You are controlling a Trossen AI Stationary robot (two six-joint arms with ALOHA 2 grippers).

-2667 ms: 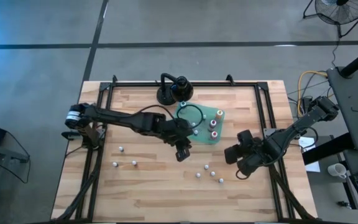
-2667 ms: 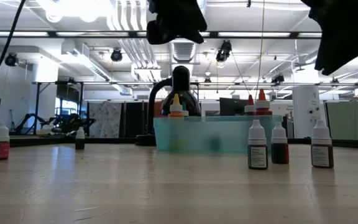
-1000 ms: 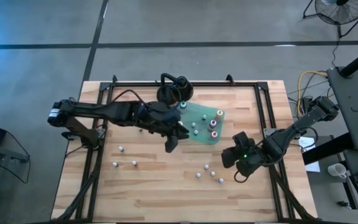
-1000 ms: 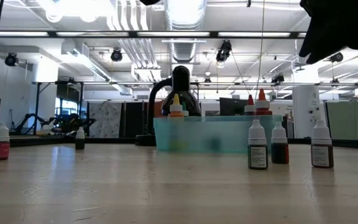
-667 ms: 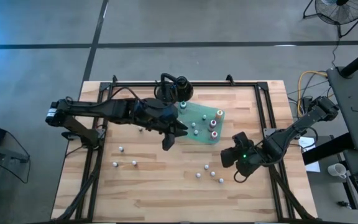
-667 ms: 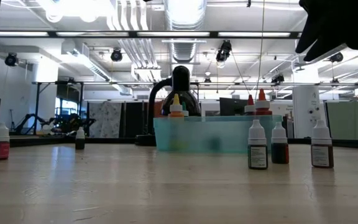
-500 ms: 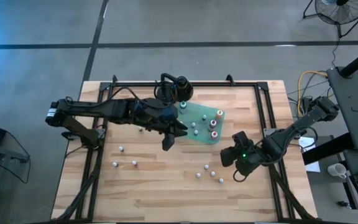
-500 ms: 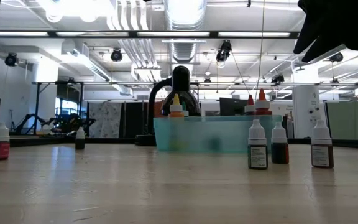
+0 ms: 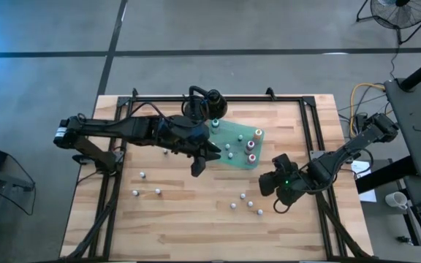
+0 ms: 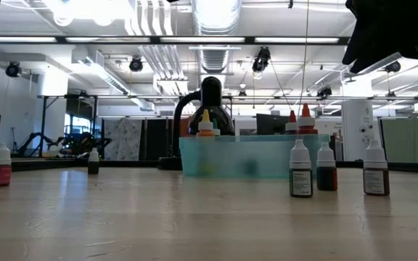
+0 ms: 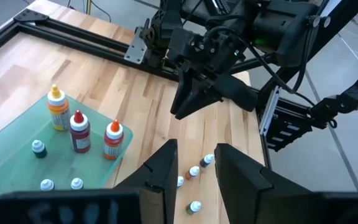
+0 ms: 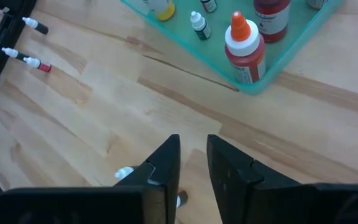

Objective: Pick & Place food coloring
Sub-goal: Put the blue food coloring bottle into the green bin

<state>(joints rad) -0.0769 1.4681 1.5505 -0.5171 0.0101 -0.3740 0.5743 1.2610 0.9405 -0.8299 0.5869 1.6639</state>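
Over the wooden table (image 9: 174,219), the high view showed the left gripper (image 9: 198,167) beside the green tray (image 9: 234,161) and the right gripper (image 9: 278,204) near loose food coloring bottles (image 9: 246,201). Low view: bottles stood before the tray. Both wrist views showed narrow gaps between empty fingers.

One wooden surface (image 9: 181,226) carries one green tray (image 9: 241,135) and one black stand (image 9: 196,111). Eight loose bottles stand on the surface. Three form a left group (image 9: 143,175) in the lower left of the high view, four form a centre group (image 9: 241,196) at lower centre, and one is by the left arm. The tray holds more: some larger bottles (image 11: 79,130) and some tiny bottles (image 11: 37,148). Two arms are present, the left arm (image 9: 130,130) and the right arm (image 9: 342,157).
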